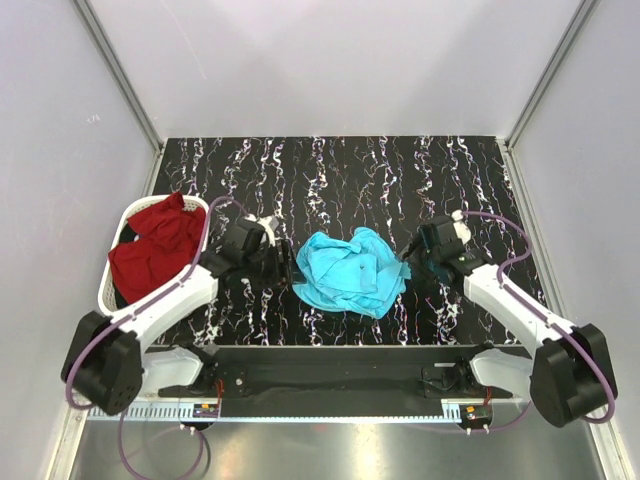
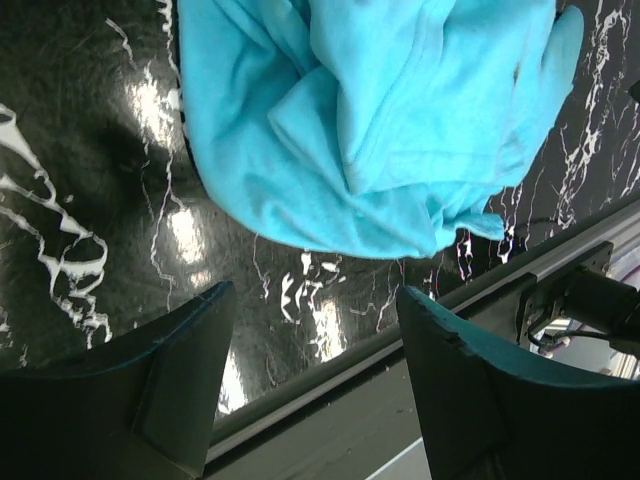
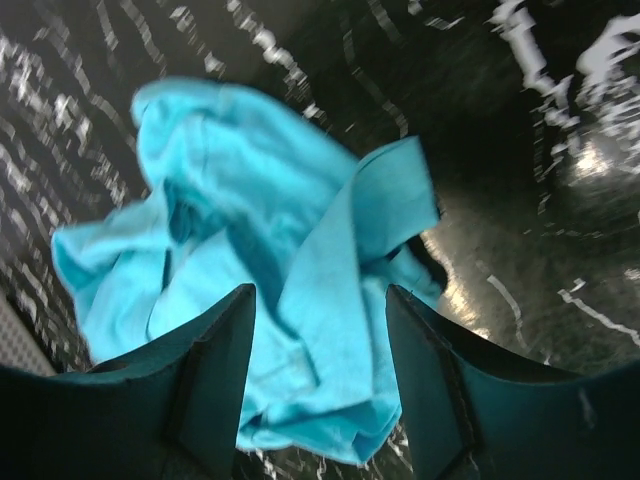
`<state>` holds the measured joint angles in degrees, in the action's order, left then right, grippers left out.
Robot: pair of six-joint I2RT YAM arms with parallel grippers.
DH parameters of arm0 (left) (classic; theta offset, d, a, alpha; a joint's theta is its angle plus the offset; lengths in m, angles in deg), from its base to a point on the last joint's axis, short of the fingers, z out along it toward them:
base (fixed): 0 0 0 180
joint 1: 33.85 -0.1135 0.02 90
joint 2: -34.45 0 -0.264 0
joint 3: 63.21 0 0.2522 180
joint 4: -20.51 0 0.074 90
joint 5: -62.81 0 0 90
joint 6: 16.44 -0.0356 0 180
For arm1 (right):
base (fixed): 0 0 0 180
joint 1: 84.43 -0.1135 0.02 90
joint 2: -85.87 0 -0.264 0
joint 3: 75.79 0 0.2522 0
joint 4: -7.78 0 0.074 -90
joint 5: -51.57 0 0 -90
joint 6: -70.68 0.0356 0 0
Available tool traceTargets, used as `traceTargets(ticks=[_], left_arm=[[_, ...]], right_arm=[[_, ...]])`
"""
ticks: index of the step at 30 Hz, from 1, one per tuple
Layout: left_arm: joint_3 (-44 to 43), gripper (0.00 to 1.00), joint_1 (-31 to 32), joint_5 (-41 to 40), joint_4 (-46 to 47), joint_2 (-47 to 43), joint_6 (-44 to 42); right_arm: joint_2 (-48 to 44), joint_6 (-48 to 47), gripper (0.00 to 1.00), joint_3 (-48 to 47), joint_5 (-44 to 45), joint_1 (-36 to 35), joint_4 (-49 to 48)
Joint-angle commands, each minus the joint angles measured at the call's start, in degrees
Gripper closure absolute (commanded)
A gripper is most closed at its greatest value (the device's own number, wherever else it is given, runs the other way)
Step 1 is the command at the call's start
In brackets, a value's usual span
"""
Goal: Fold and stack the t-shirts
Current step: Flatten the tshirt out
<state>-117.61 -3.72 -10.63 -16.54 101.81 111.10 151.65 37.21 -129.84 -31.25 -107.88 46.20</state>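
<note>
Turquoise t-shirt blocked the middle
The basket crowded the table's left edge; bare surface stretched behind the heap.

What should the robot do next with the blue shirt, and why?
Probably ease the right fingers forward and close them on the near edge of the blue shirt. It lies crumpled on the table; the left fingers and the right ones are open and empty, and that edge sits between the right ones.
</note>
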Motion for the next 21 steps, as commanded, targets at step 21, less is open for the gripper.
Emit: traceTargets(ticks=[21], left_arm=[[-4.1,0.46,0.2,11.0,24.8,21.1,5.2]], right_arm=[[20.3,-1.7,0.35,-2.3,-5.0,6.3,-12.6]])
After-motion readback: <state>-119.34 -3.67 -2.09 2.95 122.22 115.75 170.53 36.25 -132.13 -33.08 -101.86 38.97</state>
